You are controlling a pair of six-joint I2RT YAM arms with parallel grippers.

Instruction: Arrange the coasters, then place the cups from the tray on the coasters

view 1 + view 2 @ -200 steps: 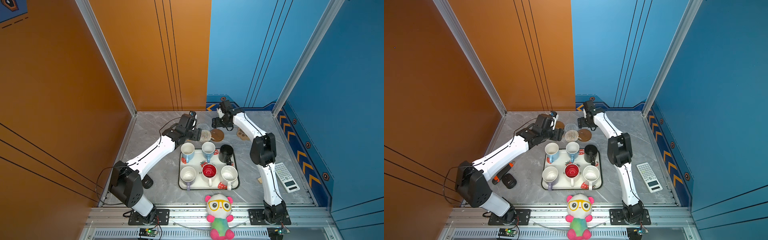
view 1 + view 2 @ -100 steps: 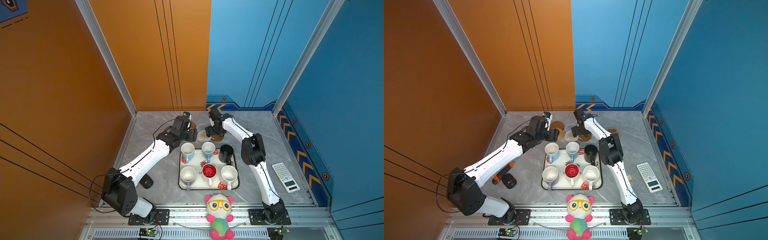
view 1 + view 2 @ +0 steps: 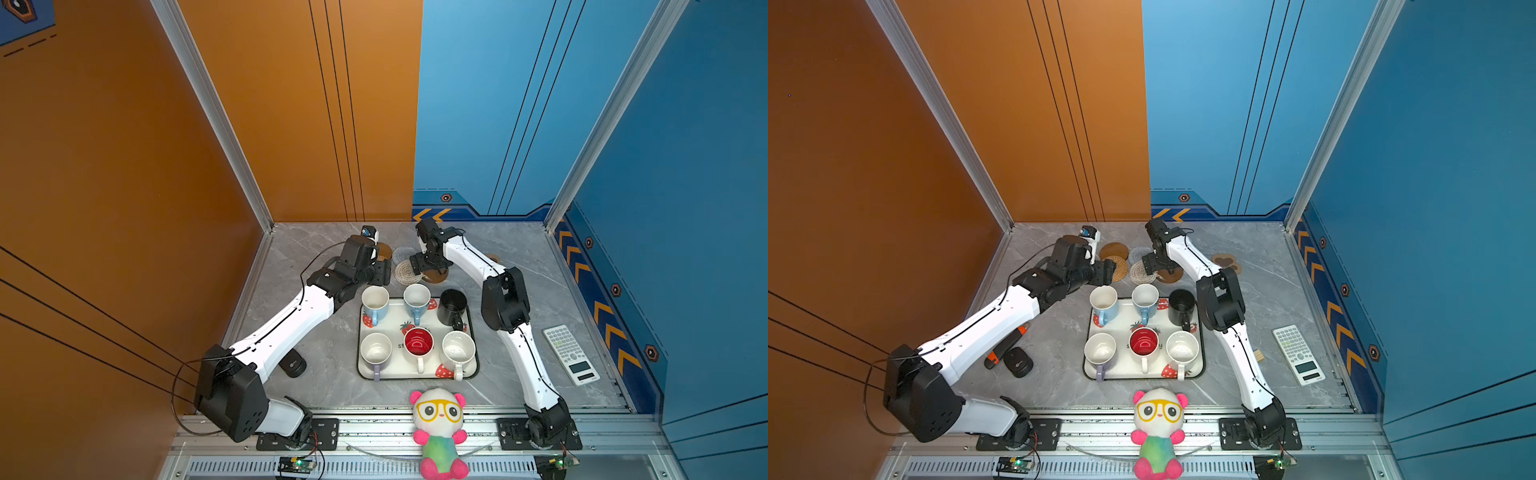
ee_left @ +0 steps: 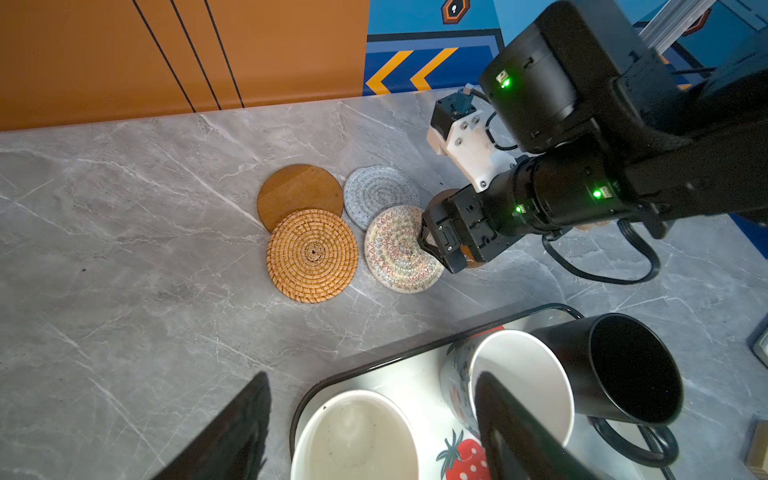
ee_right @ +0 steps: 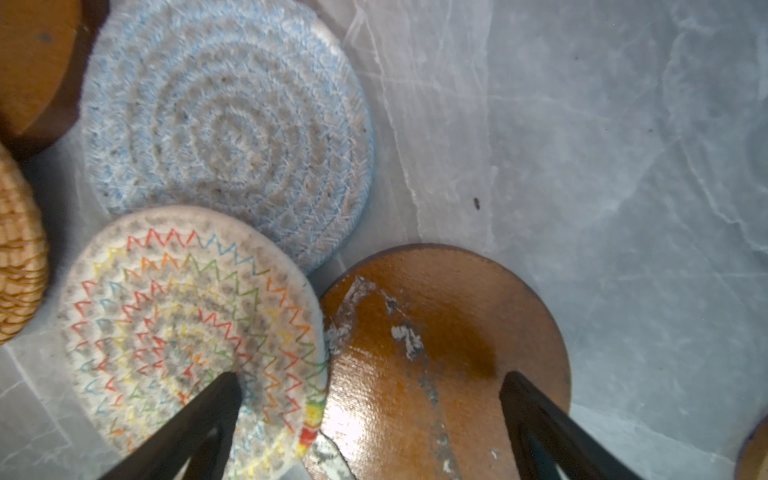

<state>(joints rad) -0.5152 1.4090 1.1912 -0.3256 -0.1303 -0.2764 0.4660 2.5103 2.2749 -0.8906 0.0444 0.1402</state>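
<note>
Compared with a second ago, the right claw (image 5: 372, 378) is no longer up near the back wall. It now hangs low just behind the tray (image 3: 397, 370), over the seam where the beige crochet mat (image 4: 395, 253) meets the worn brown disc (image 5: 436, 332). Its jaws are spread wide and a touch wider than before, one finger above each mat, with nothing between them.

The left claw (image 4: 372, 378) is drawn back to the tray's far left corner, also well open and empty. That uncovers the rattan mat (image 4: 311, 255) and the second brown disc (image 4: 297, 191) behind the tray.

The mats themselves lie where they did. Five are bunched together behind the tray, with the rattan mat lapping the second brown disc and the beige one against the grey-blue mat (image 4: 378, 193). The paw-print mat (image 3: 1225, 262) sits apart, behind the tray's right corner.

All six cups (image 3: 418, 341) stand on the tray, so the work looks to be at the spreading stage. The right claw seems set to shift the worn brown disc or the beige mat clear of the bunch, though which one I cannot tell
</note>
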